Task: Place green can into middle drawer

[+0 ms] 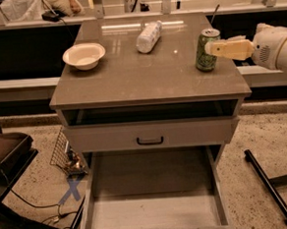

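The green can [204, 58] stands upright on the right side of the cabinet top [146, 77]. My gripper [211, 48] reaches in from the right at the height of the can's upper part, and its pale tip overlaps the can's right side. The white arm [277, 48] is behind it, past the cabinet's right edge. The middle drawer [88, 201] is pulled out wide at the bottom front; its pale floor is bare.
A white bowl [84, 55] sits at the top's left. A white plastic bottle [148, 36] lies at the back centre. A shut grey drawer front with a black handle [150, 140] is above the open drawer. A black bar [269, 186] lies on the floor at right, and a wire basket [62, 151] at left.
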Robot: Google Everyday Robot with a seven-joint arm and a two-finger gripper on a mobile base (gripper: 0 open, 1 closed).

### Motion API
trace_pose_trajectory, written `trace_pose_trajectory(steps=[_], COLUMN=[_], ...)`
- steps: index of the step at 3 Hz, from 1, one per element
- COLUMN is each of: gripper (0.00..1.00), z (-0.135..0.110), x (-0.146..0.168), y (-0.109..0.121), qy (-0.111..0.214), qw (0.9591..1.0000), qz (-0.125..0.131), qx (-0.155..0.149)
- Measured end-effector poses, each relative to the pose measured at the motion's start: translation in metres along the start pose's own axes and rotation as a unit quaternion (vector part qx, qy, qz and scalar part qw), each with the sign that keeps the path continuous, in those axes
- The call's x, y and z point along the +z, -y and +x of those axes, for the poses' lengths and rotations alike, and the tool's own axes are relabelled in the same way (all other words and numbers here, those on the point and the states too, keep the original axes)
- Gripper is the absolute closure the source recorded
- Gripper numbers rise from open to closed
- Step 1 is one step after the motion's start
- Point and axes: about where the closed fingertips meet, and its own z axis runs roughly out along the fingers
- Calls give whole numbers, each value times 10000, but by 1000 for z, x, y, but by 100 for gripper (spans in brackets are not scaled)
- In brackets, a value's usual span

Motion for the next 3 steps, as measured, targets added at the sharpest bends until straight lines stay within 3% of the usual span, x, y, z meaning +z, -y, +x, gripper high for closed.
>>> trace_pose_trajectory(steps=[2,3], gripper=[0,0], z=[18,27], x=[46,64], y=[23,23], qy=[102,108], qw=[9997,9997], qz=[25,-11], qx=[-208,-200])
